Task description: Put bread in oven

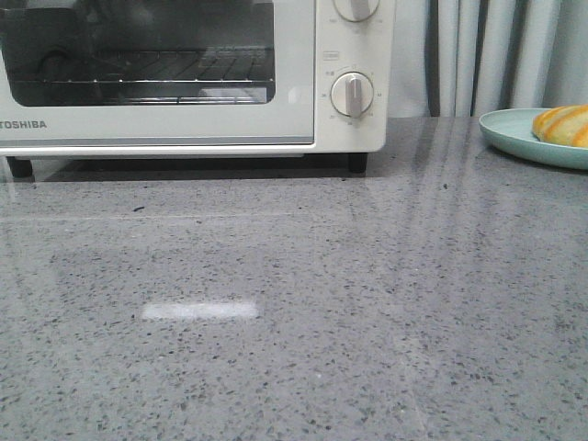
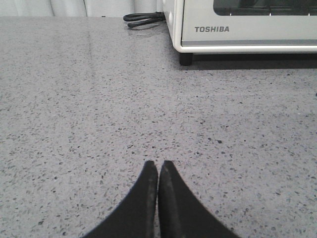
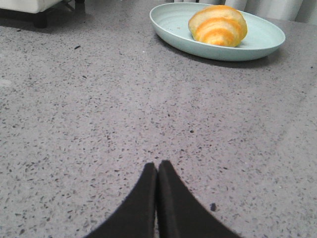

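Note:
The bread (image 1: 565,124), a golden-orange croissant roll with pale bands, lies on a teal plate (image 1: 514,136) at the far right of the grey table; it also shows in the right wrist view (image 3: 218,25). The cream-white Toshiba oven (image 1: 184,119) stands at the back left with its glass door closed; its lower front also shows in the left wrist view (image 2: 247,32). My left gripper (image 2: 158,163) is shut and empty over bare table, well short of the oven. My right gripper (image 3: 157,163) is shut and empty, well short of the plate (image 3: 257,47). Neither gripper shows in the front view.
Two round dials (image 1: 353,94) sit on the oven's right panel. A black cable (image 2: 143,19) lies beside the oven's left side. Pale curtains (image 1: 496,55) hang behind the table. The speckled grey tabletop (image 1: 294,303) stretches in front of the oven.

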